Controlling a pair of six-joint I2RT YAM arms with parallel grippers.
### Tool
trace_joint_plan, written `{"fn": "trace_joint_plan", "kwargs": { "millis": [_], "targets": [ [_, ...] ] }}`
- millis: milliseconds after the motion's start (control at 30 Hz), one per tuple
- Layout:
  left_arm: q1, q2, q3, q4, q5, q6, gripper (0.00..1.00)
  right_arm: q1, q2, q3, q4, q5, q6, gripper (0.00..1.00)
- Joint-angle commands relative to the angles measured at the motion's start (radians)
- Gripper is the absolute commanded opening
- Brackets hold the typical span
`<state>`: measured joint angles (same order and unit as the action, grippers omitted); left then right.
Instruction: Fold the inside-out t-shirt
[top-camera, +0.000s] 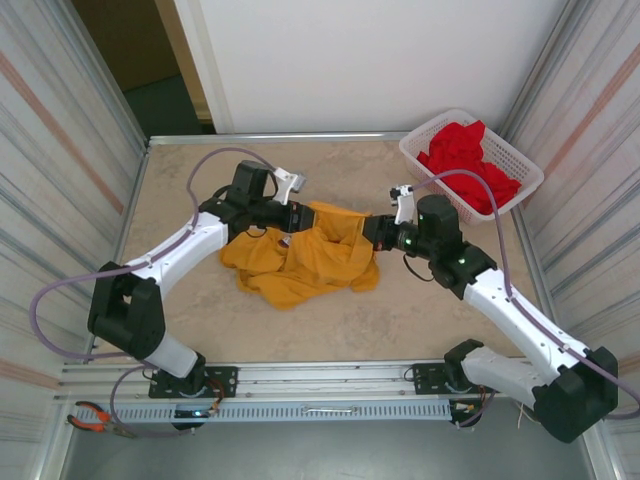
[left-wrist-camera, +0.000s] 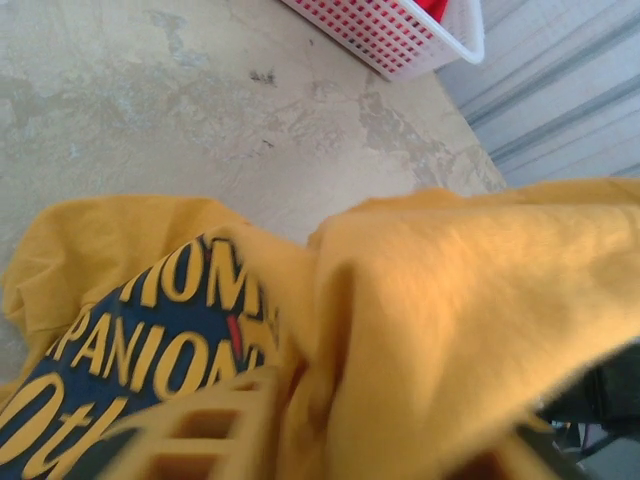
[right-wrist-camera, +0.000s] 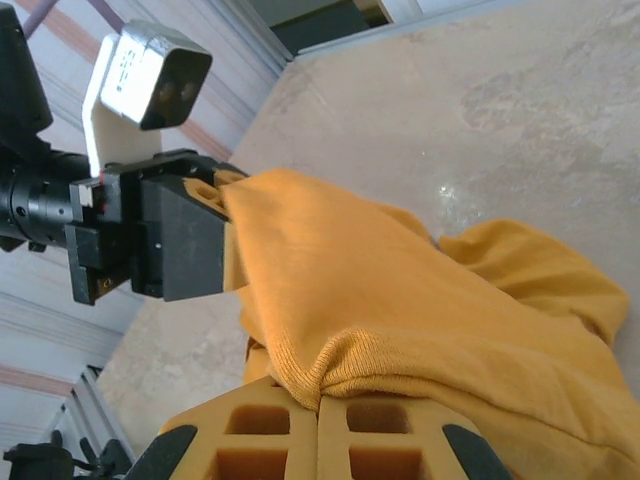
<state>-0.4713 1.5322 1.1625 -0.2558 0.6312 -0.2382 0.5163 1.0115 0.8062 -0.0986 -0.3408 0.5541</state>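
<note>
At the middle of the worktop (top-camera: 420, 320), the inside-out t-shirt (top-camera: 300, 262) is lifted in a bunched heap between both arms. A hem fold is pinched in the closed right end effector (right-wrist-camera: 318, 415). Whether the left end effector (right-wrist-camera: 212, 192) is clamped on its draped edge cannot be told. The cloth should be drawn apart evenly and spread flat before any fold is made.

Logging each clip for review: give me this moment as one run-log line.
t-shirt: bunched on table, unfolded | right gripper: shut on t-shirt hem | left gripper: at t-shirt edge, grip unclear | cloth spans between them
</note>
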Motion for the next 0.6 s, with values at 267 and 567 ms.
{"fn": "trace_joint_plan", "kwargs": {
  "millis": [267,567],
  "targets": [
    [-0.19,-0.191,-0.086,-0.009,-0.352,0.016,0.5,0.005,0.011,-0.007,-0.001,-0.014,0.071,0.0],
    [-0.326,-0.022,-0.024,-0.028,-0.591,-0.01,0.49,0.011,-0.016,-0.007,-0.016,0.012,0.084,0.0]
  ]
}}
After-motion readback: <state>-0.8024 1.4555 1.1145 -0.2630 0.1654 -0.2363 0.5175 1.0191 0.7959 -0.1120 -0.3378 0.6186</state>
